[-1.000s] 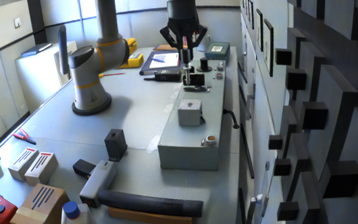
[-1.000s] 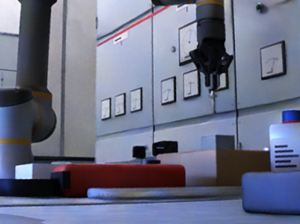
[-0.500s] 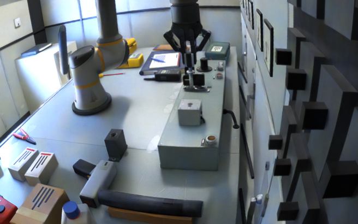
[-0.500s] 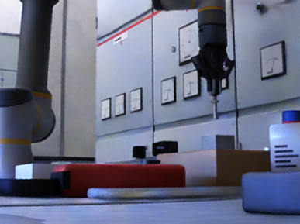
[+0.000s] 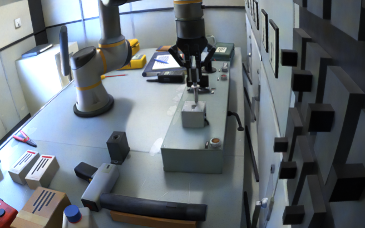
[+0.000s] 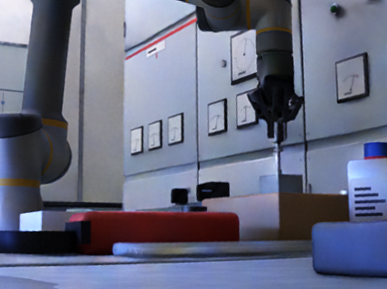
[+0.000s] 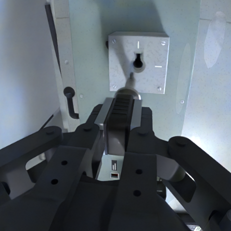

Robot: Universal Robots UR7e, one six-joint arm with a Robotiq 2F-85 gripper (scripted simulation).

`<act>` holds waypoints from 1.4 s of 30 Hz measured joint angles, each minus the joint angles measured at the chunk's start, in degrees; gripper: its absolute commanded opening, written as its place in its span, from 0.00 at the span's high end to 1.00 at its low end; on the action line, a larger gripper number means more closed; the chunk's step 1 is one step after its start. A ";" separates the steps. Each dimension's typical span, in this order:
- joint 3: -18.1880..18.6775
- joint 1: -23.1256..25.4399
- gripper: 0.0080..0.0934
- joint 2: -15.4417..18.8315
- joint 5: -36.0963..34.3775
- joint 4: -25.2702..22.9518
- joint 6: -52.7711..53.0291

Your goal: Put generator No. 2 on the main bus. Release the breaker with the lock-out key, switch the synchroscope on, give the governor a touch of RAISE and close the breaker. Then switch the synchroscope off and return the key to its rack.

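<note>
I hold the lock-out key by its dark ribbed head in my closed gripper, shaft pointing straight down. Its tip hangs just above the grey lock box on the control desk, a little short of the keyhole in the wrist camera. The black key rack stands on the table left of the desk. Behind my gripper sit a black switch block, a black knob and two round buttons. A round button sits near the desk's front end.
The cabinet wall with meters runs close along the right of the desk, and a black lever juts beside it. A radio, a clipboard and yellow meters lie behind. Boxes, a bottle and tools crowd the table's front.
</note>
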 measured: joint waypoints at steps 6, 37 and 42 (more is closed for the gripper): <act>0.02 0.00 1.00 0.00 0.00 -0.01 0.00; 0.57 0.01 1.00 0.26 0.00 -0.80 0.00; 0.73 0.01 1.00 0.34 0.00 -1.04 0.00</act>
